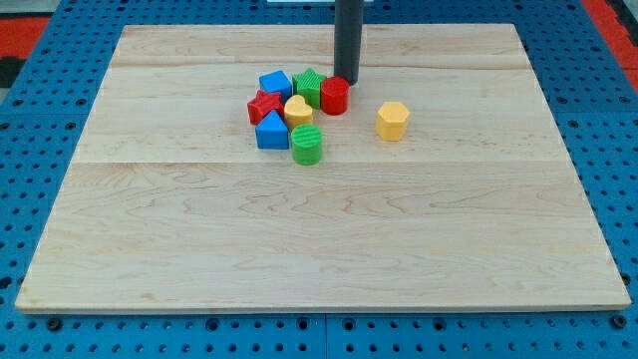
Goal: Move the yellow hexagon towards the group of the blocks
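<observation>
Yellow hexagon [393, 120]: stands alone on the surface [299, 249], upright, at about 3 o'clock from the cluster and apart from it; a bare strip of wood separates it from the nearest block. Judged not yet delivered, since the gap to the group is open.

Red cylinder [334, 96]: nearest group member to the hexagon, at roughly 10 o'clock from it; forms the cluster's edge on the view's right.

Green block [308, 86]: ridged, shape unclear, touching or just beside the red cylinder at its 9 o'clock.

Blue cube [275, 84]: at the group's 11 o'clock corner.

Red star-like block [264, 106]: at the group's 9 o'clock side.

Yellow heart [297, 110]: centre of the cluster, ringed by the others.

Blue triangular block [271, 132]: at the group's 7 o'clock.

Green ridged cylinder [307, 145]: at the group's 5 o'clock, lowest in the view.

My tip [346, 80]: no gripper fitted, so no open or closed state applies; the rod holds nothing. It stands just behind the red cylinder at its 1 o'clock, whether touching cannot be told, and at about 10 o'clock from the hexagon, well short of it. Judged wrongly sided for the push: it must reach the hexagon's 3 o'clock face to drive it toward 9 o'clock.
</observation>
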`<state>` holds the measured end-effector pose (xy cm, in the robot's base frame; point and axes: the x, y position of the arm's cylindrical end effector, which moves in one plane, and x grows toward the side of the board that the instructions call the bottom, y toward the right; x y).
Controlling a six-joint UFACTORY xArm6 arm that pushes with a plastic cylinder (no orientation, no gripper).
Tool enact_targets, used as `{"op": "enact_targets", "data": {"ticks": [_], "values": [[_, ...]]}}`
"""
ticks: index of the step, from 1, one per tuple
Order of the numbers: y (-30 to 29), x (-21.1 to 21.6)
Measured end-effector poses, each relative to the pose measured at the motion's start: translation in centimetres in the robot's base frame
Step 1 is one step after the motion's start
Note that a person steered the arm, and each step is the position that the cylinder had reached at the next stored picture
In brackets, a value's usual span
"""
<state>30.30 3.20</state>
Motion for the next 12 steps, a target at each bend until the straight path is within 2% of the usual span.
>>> {"op": "enact_targets", "data": {"ticks": [2,4,5,7,9,12], "values": [[0.0,1.7],[6.8,1.1],[11.0,2.6],[9.9,9.2],[6.0,9.1],[5.3,5.7]]}}
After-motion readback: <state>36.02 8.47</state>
